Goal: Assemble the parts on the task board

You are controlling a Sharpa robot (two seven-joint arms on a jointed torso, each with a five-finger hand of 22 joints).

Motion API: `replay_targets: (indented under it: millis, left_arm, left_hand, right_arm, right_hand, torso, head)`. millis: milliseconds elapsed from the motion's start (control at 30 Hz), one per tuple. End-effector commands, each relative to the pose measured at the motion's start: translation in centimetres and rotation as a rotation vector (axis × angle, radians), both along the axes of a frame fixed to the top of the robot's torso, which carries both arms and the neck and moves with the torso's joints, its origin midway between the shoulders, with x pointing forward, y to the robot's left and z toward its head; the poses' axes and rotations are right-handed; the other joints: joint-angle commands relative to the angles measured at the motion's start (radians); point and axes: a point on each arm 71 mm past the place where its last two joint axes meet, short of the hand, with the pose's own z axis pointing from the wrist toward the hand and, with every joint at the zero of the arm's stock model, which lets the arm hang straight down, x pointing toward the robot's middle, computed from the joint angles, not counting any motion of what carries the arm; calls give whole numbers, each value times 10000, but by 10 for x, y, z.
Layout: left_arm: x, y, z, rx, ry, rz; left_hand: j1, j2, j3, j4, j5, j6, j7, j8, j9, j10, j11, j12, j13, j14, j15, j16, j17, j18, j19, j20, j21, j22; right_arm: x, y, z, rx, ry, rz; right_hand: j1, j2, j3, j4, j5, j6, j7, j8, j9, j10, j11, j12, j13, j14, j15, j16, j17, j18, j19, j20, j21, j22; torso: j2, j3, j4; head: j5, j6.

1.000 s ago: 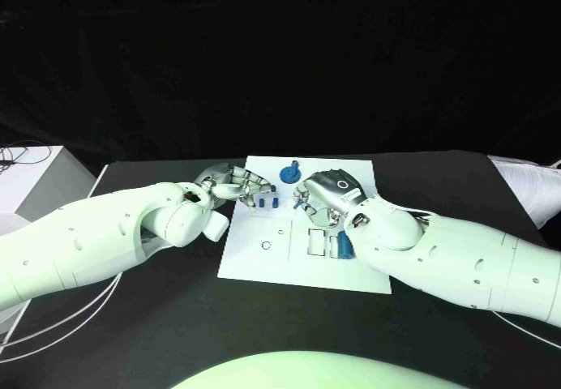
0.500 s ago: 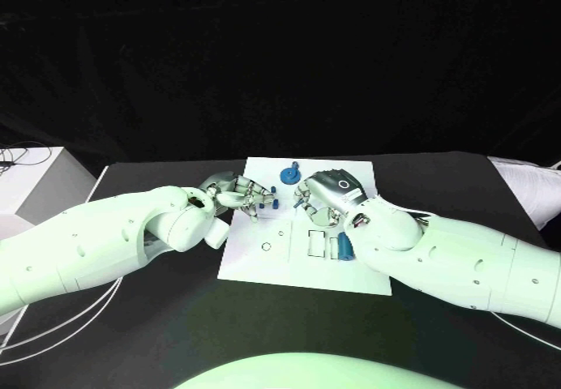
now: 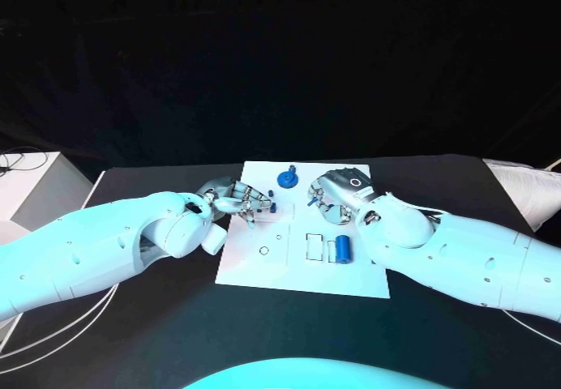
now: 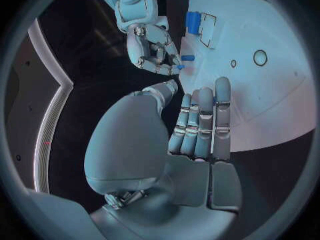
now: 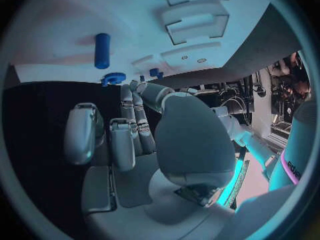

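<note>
The white task board (image 3: pixel 263 263) lies mid-table. A blue knob (image 3: pixel 288 174) stands near its far edge, and a blue cylinder (image 3: pixel 344 248) lies beside the rectangular slots (image 3: pixel 315 245). Small blue pegs (image 3: pixel 271 206) stand between the two hands. My left hand (image 3: pixel 237 197) hovers at the board's left edge; its fingers (image 4: pixel 201 117) are straight and hold nothing. My right hand (image 3: pixel 333 193) is over the board's far right part. Its curled fingers (image 4: pixel 154 45) pinch a small blue part (image 4: pixel 186 58) at their tips. The board (image 5: pixel 60 26) and another blue cylinder (image 5: pixel 102 50) lie beyond the right hand's fingers (image 5: pixel 123 138).
A white box (image 3: pixel 29 182) stands at the table's left edge, with white cables (image 3: pixel 70 320) running along the table beneath my left arm. A white object (image 3: pixel 526 186) sits at the right edge. Bare black table (image 3: pixel 304 324) lies in front of the board.
My left hand has barely moved, still beside the small pegs. My right hand has drawn back a little to the right, uncovering the blue cylinder by the slots.
</note>
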Motion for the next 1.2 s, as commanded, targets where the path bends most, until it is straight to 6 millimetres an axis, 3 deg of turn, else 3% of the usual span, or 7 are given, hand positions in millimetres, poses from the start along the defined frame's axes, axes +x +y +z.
replay_targets:
  millis: [33,233,367,400,633,1200]
  left_arm:
    - [-1,-1,2,-236,-196,73]
    - [-2,-1,2,-370,-251,121]
    - [-3,1,1,-412,-246,171]
    - [-3,1,1,-419,-242,189]
    - [-4,3,0,-427,-229,220]
    - [-5,5,1,-415,-241,263]
  left_hand:
    - [113,27,24,63,-10,75,28,-38,-12,76,-5,-73,-15,63,-16,-66,17,157,76,0,-53,-13]
    - [140,35,30,59,-3,77,29,-43,-15,81,-5,-83,-16,62,-18,-73,19,157,84,-2,-61,-19]
    - [140,35,30,59,-3,77,29,-43,-15,81,-5,-83,-16,62,-18,-73,19,157,84,-2,-61,-19]
    - [140,35,30,59,-3,77,29,-43,-15,81,-5,-83,-16,62,-18,-73,19,157,84,-2,-61,-19]
    - [154,39,31,62,0,75,35,-48,-18,82,-2,-94,-17,62,-18,-79,20,156,90,-4,-68,-24]
    - [166,47,32,70,1,76,42,-55,-22,86,2,-107,-18,62,-17,-87,23,155,98,-5,-77,-31]
  right_arm:
    - [2,-5,4,-352,-157,-84]
    - [1,-7,7,-121,345,101]
    - [0,-5,7,332,845,220]
    - [0,-5,7,519,1034,218]
    - [1,-4,6,1068,1671,114]
    - [1,0,1,1059,2056,76]
  right_hand:
    - [11,71,41,10,28,45,-15,35,13,80,10,-7,12,675,-76,58,1098,75,562,-72,58,1634]
    - [-80,48,10,45,-26,51,-4,44,40,99,20,-89,-6,635,-71,-27,930,102,534,-73,-121,1588]
    - [-207,82,87,116,-82,-69,64,44,164,-77,123,-673,-270,473,1,-382,336,284,332,-22,-1354,1218]
    - [-248,68,146,133,-96,-125,116,60,239,-261,213,-1028,-477,322,60,-718,-204,413,193,27,-2257,919]
    - [-304,11,295,134,-70,-268,237,137,463,-802,407,-1543,-1119,146,187,-1279,-949,593,69,124,-3637,320]
    - [-282,28,324,104,-1,-305,251,211,594,-784,405,-1469,-1315,113,180,-1511,-1223,659,90,125,-4151,26]
  torso:
    - [-1,3,-19]
    - [3,17,-20]
    - [2,29,-21]
    - [-3,23,-22]
    - [6,1,7]
    - [5,-2,11]
  head:
    - [-56,58]
    - [-40,90]
    - [-6,81]
    - [-10,82]
    - [-10,84]
    - [-12,7]
